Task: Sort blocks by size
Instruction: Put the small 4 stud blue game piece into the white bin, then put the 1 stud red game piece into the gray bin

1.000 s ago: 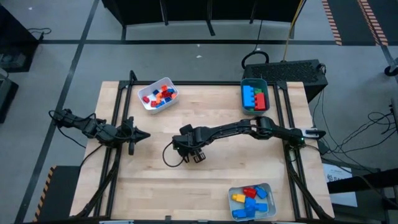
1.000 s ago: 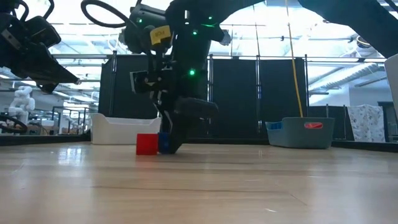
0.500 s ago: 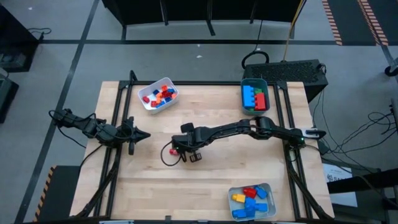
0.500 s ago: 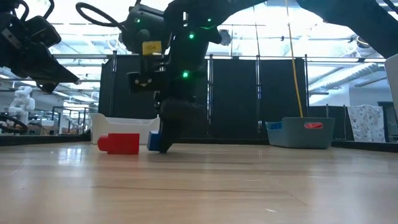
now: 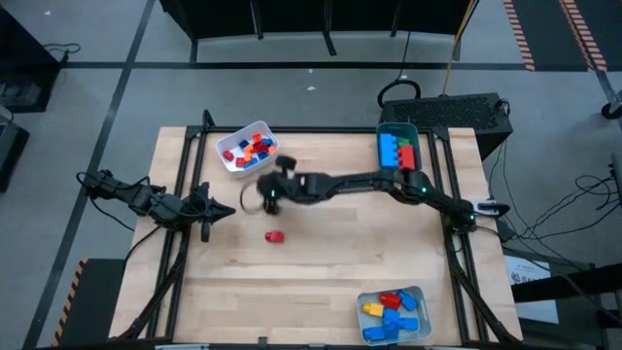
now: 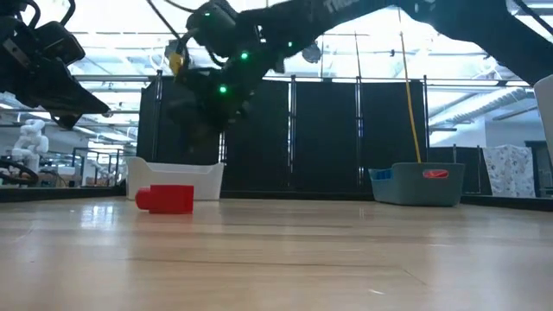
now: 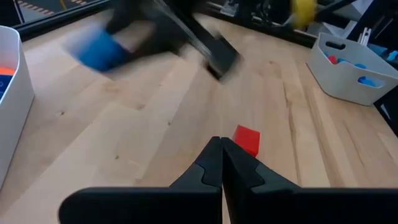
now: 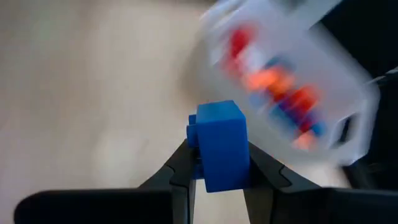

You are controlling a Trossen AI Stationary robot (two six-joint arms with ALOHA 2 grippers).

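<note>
My right gripper (image 5: 264,194) is shut on a small blue block (image 8: 217,146) and holds it in the air just near of the white tray (image 5: 247,147), which holds small red, orange and blue blocks. The blue block also shows, blurred, in the left wrist view (image 7: 99,50). A red block (image 5: 275,236) lies on its side on the table, nearer than my right gripper; it also shows in the low view (image 6: 166,199). My left gripper (image 5: 222,210) is shut and empty above the table's left part, pointing toward the red block (image 7: 247,139). My right gripper pinches the blue block by two opposite side faces (image 8: 239,158) between its two fingers. The block's top part stands out beyond the fingertips (image 8: 264,165). The block is lifted clear of the table.
A teal tray (image 5: 397,148) with larger blue, green and red blocks stands at the far right. A pale tray (image 5: 392,313) with blue, red and yellow blocks stands at the near right. Bare wood lies between them.
My right gripper has risen from the table and swung toward the far left, toward the white tray, carrying the blue block clear of the table. The red block, beside the blue one a second ago, stays on the table alone.
</note>
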